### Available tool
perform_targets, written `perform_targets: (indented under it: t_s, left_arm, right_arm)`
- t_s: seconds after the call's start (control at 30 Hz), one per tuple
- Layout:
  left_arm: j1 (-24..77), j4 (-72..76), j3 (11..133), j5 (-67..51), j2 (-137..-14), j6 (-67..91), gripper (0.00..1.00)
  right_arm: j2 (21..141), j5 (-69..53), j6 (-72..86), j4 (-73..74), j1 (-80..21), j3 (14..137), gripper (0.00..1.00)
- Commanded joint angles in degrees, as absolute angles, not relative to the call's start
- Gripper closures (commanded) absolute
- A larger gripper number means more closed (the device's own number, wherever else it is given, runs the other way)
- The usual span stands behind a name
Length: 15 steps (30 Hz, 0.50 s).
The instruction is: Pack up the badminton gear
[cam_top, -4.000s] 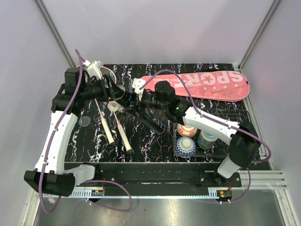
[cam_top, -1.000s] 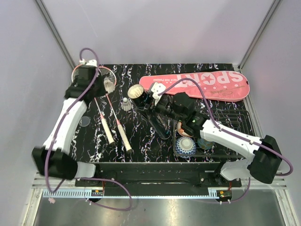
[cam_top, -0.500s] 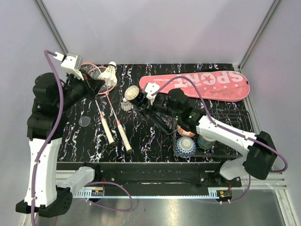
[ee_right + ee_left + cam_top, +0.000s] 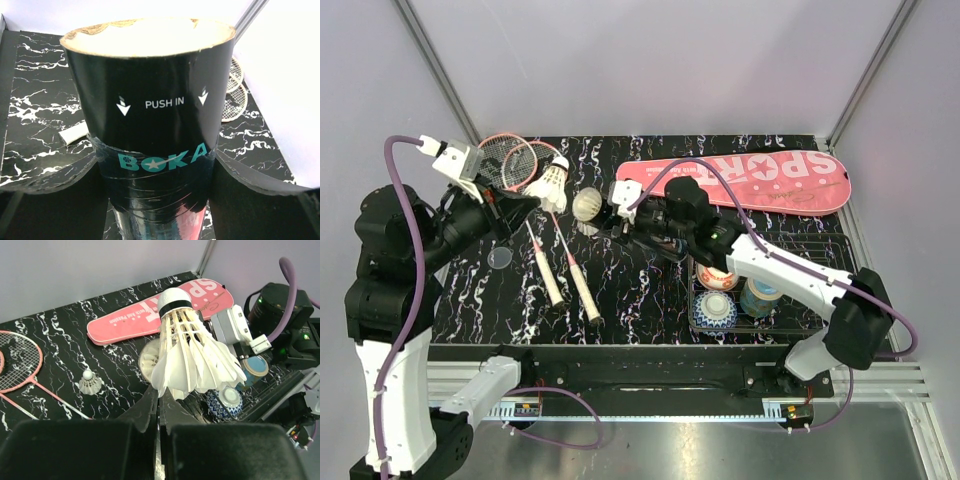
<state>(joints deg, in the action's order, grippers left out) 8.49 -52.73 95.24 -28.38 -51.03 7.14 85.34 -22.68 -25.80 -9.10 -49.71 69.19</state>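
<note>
left end effector point(image 4: 159, 405) pinches white feather shuttlecock point(image 4: 192, 352), black-banded cork.

Black tabletop point(image 4: 620, 300) veined with white marbling, walled in by pale grey panels point(image 4: 650, 60) with slanting aluminium posts point(image 4: 432, 62) at the back corners. On the right half, a black wire basket point(image 4: 817, 247), with three ceramics inside toward its left end: a red-and-white bowl point(image 4: 720, 279) at the back, partly covered from above; a blue-and-white patterned bowl point(image 4: 714, 311) in front of it; a teal patterned cup point(image 4: 761, 297) just beside both, to the right. Near the left edge, a small clear round disc point(image 4: 501, 259), flat on the surface. Along the near edge, a black mounting rail point(image 4: 650, 372).
</note>
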Motion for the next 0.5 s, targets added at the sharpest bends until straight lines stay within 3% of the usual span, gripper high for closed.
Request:
perform_targets:
  t_s: [0.0, 0.27, 0.47]
  left_arm:
    - [8.44, -53.0, 95.28, -31.2, -50.36, 8.17, 1.0]
    - [9.58, -55.63, 92.82, -28.48, -50.71, 8.08, 1.0]
    - [9.49, -56.86, 89.39, -32.78, -50.97, 9.23, 1.0]
  right_arm:
    - [86.74, -25.05, -31.2, -9.94, -49.22, 75.14, 0.67]
    - [86.31, -24.35, -37.34, -7.38, -49.22, 76.64, 0.67]
    - [86.39, -19.87, -46.65, -7.21, -49.22, 76.37, 0.66]
